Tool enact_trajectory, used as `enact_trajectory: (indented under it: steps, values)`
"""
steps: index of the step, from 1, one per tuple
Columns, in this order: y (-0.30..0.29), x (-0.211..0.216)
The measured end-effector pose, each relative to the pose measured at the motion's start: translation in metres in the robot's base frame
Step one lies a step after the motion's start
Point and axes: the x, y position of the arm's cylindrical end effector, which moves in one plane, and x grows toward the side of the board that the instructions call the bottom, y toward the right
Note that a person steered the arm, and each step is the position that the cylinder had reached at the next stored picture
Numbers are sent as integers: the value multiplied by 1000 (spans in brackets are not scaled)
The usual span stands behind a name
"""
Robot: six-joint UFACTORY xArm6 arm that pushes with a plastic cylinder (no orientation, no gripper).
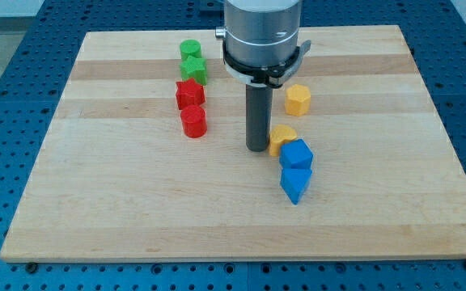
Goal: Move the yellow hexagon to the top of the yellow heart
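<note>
The yellow hexagon (pixel 298 99) sits right of the board's middle, toward the view's top. The yellow heart (pixel 281 138) lies below and slightly left of it, touching the blue block under it. My tip (pixel 257 149) is down on the board just left of the yellow heart, almost touching it, and below-left of the hexagon. The rod and the arm's grey body rise above it and hide part of the board behind.
A blue hexagon-like block (pixel 296 154) and a blue block with a pointed end (pixel 294 184) lie below the heart. At the upper left stand a green cylinder (pixel 189 50), a green star (pixel 193 69), a red star (pixel 190 94) and a red cylinder (pixel 193 122).
</note>
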Motion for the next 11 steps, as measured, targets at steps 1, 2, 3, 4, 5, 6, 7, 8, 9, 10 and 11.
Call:
enact_trajectory:
  steps: [1, 2, 3, 4, 5, 6, 7, 8, 9, 10, 11]
  values:
    - [1, 0]
    - [1, 0]
    - [16, -2]
    - [16, -2]
    - [8, -8]
    - [4, -62]
    - [7, -141]
    - [52, -210]
    - [88, -210]
    - [81, -207]
    - [81, -196]
